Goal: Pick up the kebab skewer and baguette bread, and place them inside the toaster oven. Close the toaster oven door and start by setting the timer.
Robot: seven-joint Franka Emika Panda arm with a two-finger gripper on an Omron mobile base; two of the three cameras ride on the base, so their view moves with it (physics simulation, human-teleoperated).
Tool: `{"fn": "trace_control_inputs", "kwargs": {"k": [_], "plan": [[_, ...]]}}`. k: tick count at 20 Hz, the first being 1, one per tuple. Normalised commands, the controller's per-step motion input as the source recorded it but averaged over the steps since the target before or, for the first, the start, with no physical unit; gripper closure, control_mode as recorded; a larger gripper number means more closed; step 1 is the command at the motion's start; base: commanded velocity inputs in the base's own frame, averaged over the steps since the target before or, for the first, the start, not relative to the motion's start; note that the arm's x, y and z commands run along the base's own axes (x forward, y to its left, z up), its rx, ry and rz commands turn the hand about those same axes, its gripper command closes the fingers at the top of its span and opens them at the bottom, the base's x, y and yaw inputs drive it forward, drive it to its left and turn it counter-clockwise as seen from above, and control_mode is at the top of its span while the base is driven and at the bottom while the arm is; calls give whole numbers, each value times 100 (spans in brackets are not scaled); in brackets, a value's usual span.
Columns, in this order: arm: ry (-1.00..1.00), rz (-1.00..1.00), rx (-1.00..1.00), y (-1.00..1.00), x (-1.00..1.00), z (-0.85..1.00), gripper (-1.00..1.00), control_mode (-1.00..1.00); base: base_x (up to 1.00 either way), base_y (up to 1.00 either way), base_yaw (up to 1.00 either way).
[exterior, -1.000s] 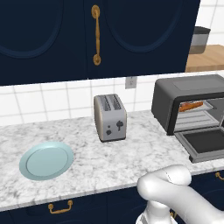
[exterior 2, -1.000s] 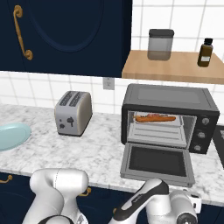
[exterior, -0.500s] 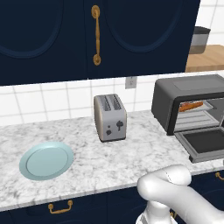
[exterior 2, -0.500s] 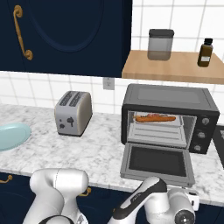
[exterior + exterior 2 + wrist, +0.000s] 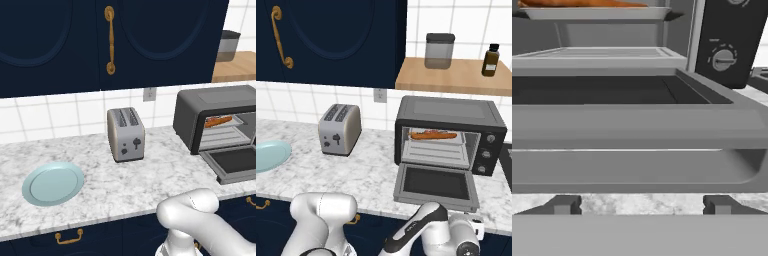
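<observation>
Toaster oven door (image 5: pixel 437 184) hangs open beside silver toaster (image 5: pixel 339 129).

Toaster oven (image 5: pixel 450 116) dark grey-black; baguette bread (image 5: pixel 433 134) orange-brown. Toaster (image 5: pixel 125 134) silver. Plate (image 5: pixel 52 183) pale blue. Desk (image 5: pixel 150 182) white-grey marbled. Cabinets (image 5: pixel 60 40) navy, handles (image 5: pixel 110 40) brass. Shelf (image 5: pixel 456 76) light wood.
</observation>
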Motion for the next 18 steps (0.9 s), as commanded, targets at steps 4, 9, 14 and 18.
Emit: {"fn": "trace_control_inputs", "kwargs": {"k": [4, 9, 14, 18], "plan": [[-9, 0, 1, 19, 3, 60, -100, -100, 0, 0, 0], [-5, 0, 0, 31, 11, 43, -100, -100, 0, 0, 0], [0, 0, 0, -7, -32, 0, -100, -100, 0, 0, 0], [0, -2, -2, -7, -55, 0, -100, -100, 0, 0, 0]]}}
